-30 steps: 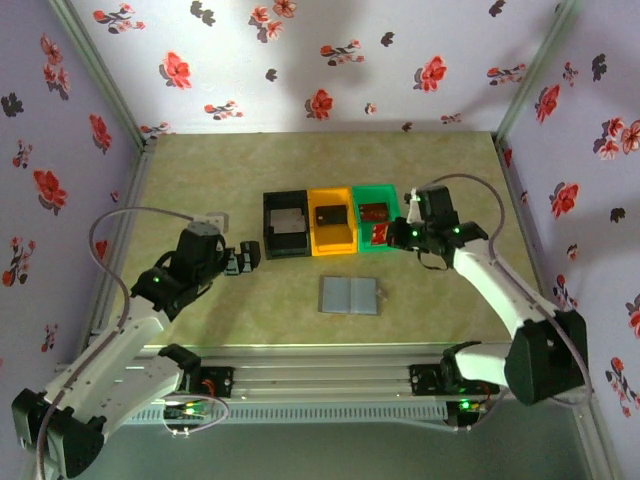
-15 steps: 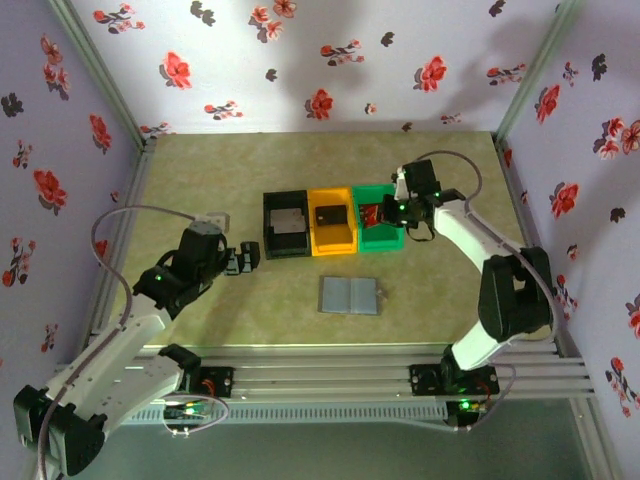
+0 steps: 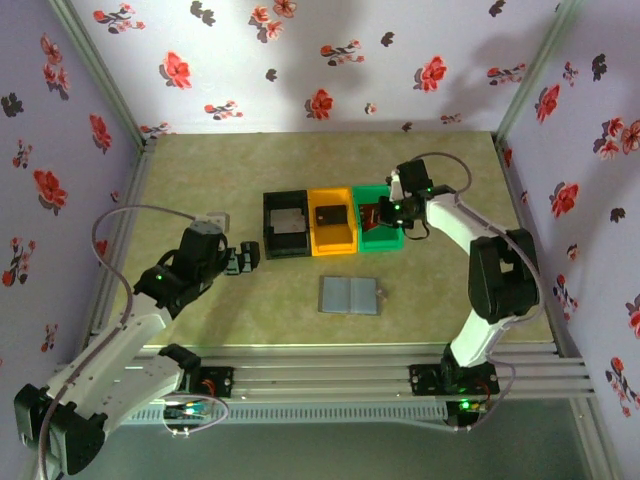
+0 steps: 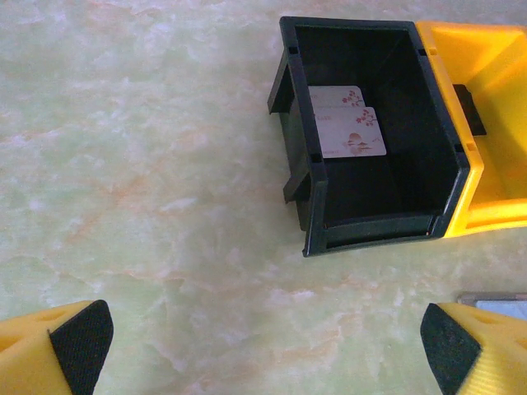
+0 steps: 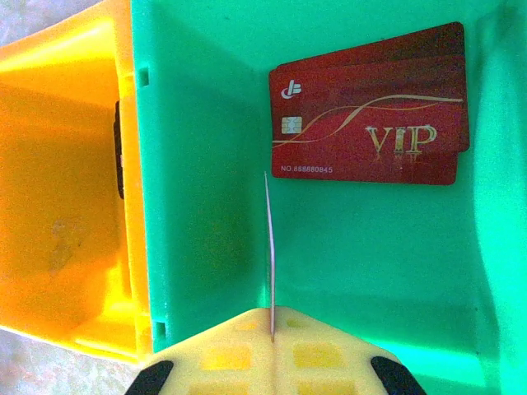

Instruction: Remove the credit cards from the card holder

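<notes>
My right claw (image 5: 272, 337) is closed on one thin card (image 5: 268, 247), which I see only by its edge, standing up from between the two pads. It hangs inside the green bin (image 5: 198, 164), close to the wall that this bin shares with the orange bin (image 5: 66, 164). On the green floor beside it lie the red cards (image 5: 370, 132), a little fanned one over another.

My left claw (image 4: 263, 354) is open wide and holds nothing. It hovers above the table (image 4: 148, 164), just beside the black bin (image 4: 290, 123), where two pale cards (image 4: 346, 132) lie flat.

My worry is the release. The card is gripped at one end only and points along the wall, so if I open now it may lean against the wall or stay on its edge and not lie flat. It could also slide between the pads.

The top red card has a gold chip, a gold curve and the word VIP. The card holder (image 3: 350, 296) lies open and flat on the table in front of the bins, apart from both claws: two grey panels. I cannot tell if any card is left inside it.
</notes>
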Robot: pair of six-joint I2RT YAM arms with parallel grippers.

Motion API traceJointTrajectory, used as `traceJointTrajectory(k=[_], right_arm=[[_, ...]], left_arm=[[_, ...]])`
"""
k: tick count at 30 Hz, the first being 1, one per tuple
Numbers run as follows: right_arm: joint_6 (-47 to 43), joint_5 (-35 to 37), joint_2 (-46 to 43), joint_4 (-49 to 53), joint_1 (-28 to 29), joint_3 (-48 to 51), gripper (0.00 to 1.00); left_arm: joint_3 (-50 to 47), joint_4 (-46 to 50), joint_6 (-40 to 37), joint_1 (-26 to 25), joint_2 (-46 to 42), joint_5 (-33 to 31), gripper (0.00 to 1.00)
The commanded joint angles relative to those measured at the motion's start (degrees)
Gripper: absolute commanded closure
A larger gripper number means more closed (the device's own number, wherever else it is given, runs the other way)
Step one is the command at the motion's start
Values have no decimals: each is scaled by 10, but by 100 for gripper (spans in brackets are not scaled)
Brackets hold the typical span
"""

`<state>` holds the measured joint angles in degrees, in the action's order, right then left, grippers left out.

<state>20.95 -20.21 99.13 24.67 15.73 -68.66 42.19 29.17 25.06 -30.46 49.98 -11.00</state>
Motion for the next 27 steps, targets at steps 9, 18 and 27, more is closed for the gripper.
traceJointTrajectory(k=[9, 18, 27], right_arm=[[-14, -17, 36, -4, -6, -37, 100], [-17, -11, 54, 6, -8, -49, 100], [-18, -5, 65, 14, -10, -59, 97]], left_arm=[[-4, -3, -13, 4, 3, -15, 0], [-4, -2, -13, 4, 2, -16, 0], [-4, -1, -13, 4, 2, -16, 0]])
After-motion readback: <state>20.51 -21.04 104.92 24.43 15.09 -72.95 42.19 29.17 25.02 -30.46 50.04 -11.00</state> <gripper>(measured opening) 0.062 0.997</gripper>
